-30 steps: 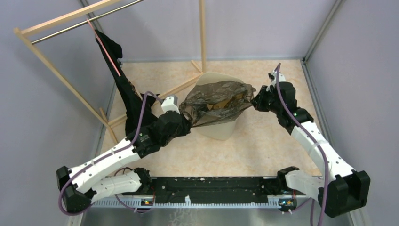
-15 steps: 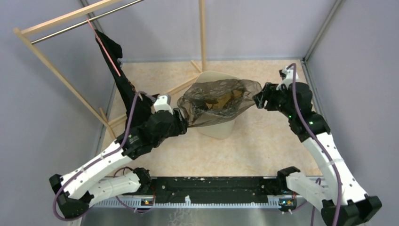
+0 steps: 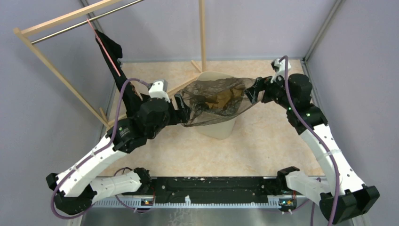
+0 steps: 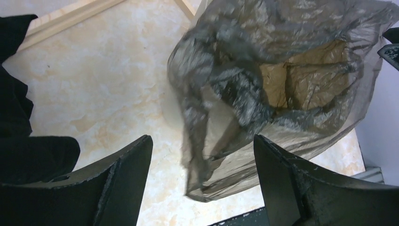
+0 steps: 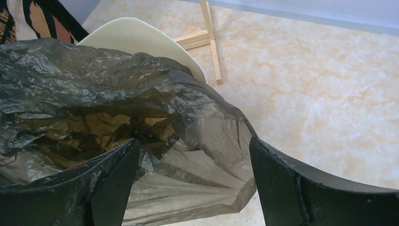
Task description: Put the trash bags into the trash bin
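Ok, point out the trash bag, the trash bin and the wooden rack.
trash bag (image 3: 214, 99): top view, its crinkled middle.
trash bin (image 3: 219, 131): top view, its near outer wall.
wooden rack (image 3: 202, 33): top view, its upright post.

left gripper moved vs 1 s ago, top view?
Yes. The left gripper has shifted up-frame and slightly left, nearer the floor strut of the wooden rack; the trash bin sits unchanged.
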